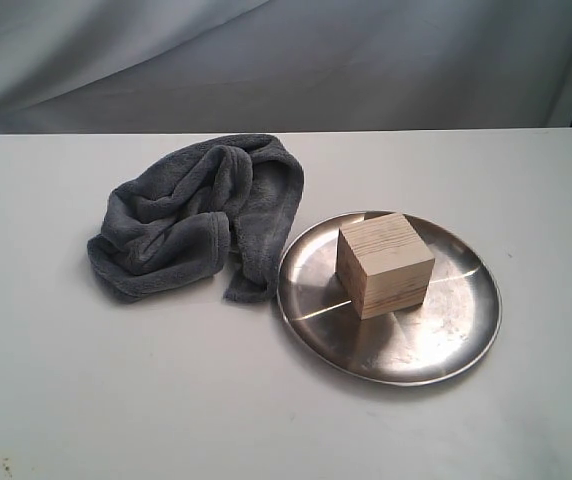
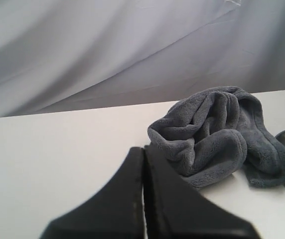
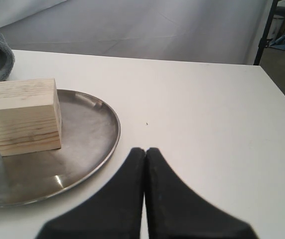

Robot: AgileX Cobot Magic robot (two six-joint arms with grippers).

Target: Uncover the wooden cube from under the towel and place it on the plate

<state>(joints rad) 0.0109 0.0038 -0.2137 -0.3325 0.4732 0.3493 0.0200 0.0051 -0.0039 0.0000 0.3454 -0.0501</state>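
The wooden cube stands uncovered on the shiny steel plate, a little left of its middle; the right wrist view shows the cube on the plate too. The dark-grey towel lies crumpled on the table just left of the plate, its edge touching the rim. Neither arm appears in the exterior view. My left gripper is shut and empty, short of the towel. My right gripper is shut and empty, beside the plate's rim.
A white table carries everything, with a grey cloth backdrop behind it. A dark stand and some clutter stand past the table's far corner in the right wrist view.
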